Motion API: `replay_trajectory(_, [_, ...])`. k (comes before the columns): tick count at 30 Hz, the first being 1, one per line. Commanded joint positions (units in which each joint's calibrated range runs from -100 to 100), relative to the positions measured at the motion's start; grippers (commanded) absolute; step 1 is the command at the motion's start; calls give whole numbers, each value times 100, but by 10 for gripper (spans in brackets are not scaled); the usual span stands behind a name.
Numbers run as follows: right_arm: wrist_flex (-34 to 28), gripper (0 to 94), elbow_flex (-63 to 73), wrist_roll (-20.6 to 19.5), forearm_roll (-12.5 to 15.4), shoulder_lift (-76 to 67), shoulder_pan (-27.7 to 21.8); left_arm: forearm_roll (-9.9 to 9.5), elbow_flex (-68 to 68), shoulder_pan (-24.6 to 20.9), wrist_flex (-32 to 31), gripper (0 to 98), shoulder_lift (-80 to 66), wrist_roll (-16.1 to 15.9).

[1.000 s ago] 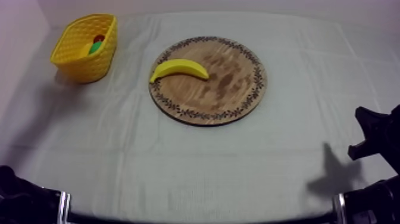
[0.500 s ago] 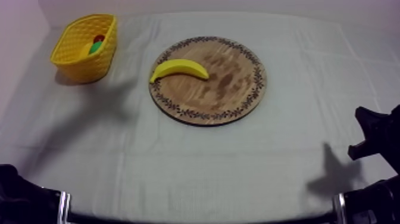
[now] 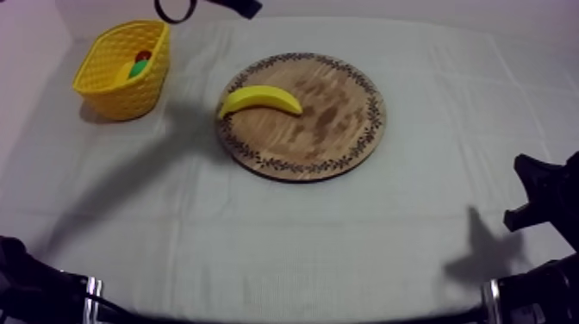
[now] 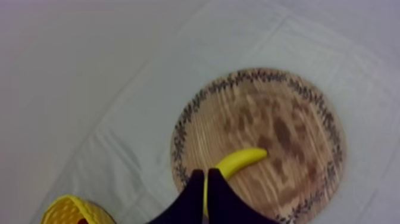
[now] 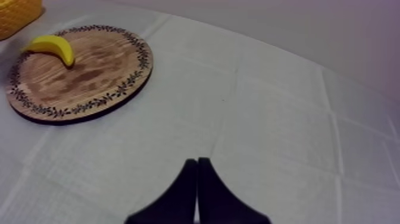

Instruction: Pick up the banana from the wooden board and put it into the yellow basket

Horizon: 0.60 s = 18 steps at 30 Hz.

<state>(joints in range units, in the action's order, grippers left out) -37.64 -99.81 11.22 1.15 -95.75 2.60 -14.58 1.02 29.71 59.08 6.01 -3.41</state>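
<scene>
A yellow banana lies on the left part of the round wooden board. The yellow basket stands at the far left of the table. My left arm comes in at the upper left, high between basket and board. In the left wrist view my left gripper is shut on nothing, a narrow wedge high above the banana, near its end. My right gripper is shut too and hangs low over bare cloth, far from the board; it sits low at the right.
Inside the basket lie a small red fruit and a green thing. The basket's rim sits beyond the banana in the right wrist view. Open cloth spreads in front of the board.
My left arm has come into the top view at the upper left edge, and its shadow has slid across the cloth towards the board. Banana, basket and right arm have not moved.
</scene>
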Motion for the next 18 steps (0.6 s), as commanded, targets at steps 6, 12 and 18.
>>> replay_trajectory(6, [-2,3,3,-1,0,0,0,12,227,-28,70,0,162,-76])
replay_trajectory(12, [-2,3,3,-1,0,0,0,4,266,-54,76,1,186,-138])
replay_trajectory(18, [-2,3,3,-1,0,0,0,-8,269,-97,124,383,175,-48])
